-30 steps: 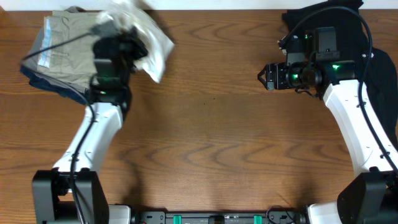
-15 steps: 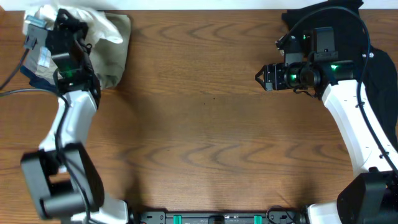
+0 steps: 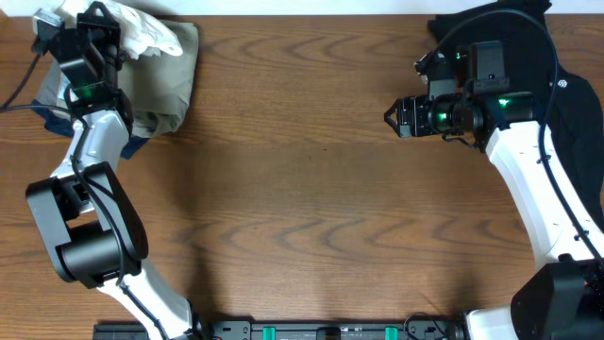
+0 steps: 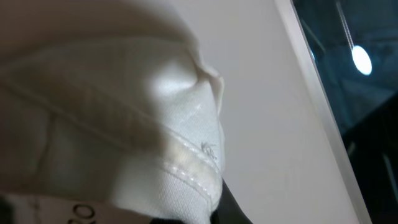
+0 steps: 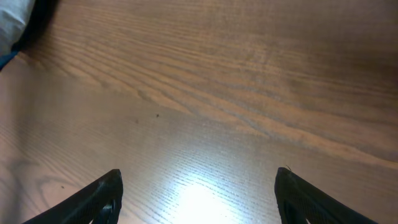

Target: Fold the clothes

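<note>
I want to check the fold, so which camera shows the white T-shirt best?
The overhead view: the white T-shirt sits bunched over the folded pile at the far left corner of the table, by the left gripper. The left wrist view shows blurred white cloth and a seam; the right wrist view shows mostly bare table.

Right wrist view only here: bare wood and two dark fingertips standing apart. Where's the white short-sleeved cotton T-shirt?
Observer: Overhead shows the white cotton T-shirt bunched at the far left corner of the wooden table, on top of a folded khaki garment.
Operator: Is anything holding it?
Observer: The left gripper is shut in it. White fabric and a stitched hem fill about the left half of the left wrist view.
Operator: Anything near my side?
Observer: A black garment lies at the far right edge. The right gripper is open and clear of it.
</note>
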